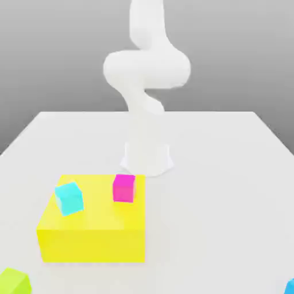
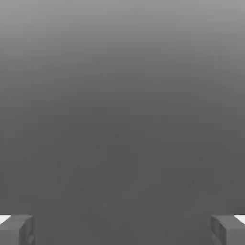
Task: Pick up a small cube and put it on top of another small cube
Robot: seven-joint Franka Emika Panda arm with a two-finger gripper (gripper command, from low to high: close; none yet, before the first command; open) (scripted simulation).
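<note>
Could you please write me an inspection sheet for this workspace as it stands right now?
Surface: white table, flat.
Job's things: lime-green cube on the table at the exterior view's lower left, partly cut off.
Clutter: yellow block carrying a cyan cube and a magenta cube, apart; blue object at the lower right edge.
Grippers: gripper open, fingers far apart, nothing between.
Cables: nothing seen.
Surroundings: plain grey backdrop.

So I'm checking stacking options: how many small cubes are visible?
4: cyan cube and magenta cube atop the yellow block; lime-green cube and a blue one cut off by the frame's edge.
</note>
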